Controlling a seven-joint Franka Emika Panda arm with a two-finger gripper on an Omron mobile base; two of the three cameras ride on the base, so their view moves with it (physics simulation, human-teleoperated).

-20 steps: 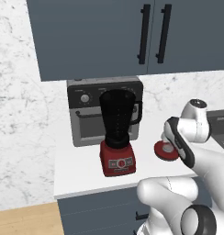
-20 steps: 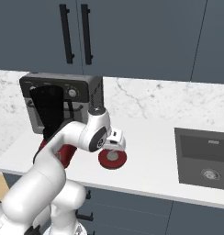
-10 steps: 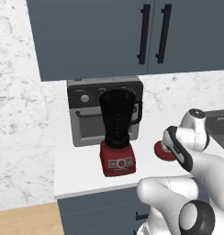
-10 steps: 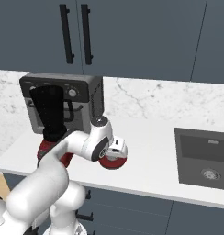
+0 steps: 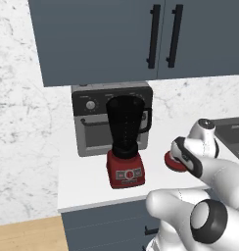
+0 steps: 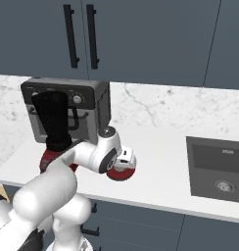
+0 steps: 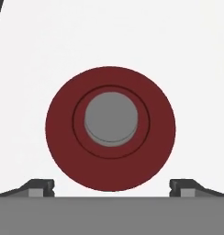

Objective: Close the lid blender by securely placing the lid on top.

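the lid lies flat on the white counter, knob up, to the right of the blender, which stands open-mouthed in front of the grey toaster oven. the gripper hangs straight above the lid, looking down on it, so that the grey knob sits centred between the two fingertips; that alignment suits a top-down grasp. the pincer is spread wide, wider than the knob but narrower than the whole disc, and holds nothing. how high it sits above the lid is hard to judge, since the base views hide the tips behind the wrist. the sink lies well apart to the right.
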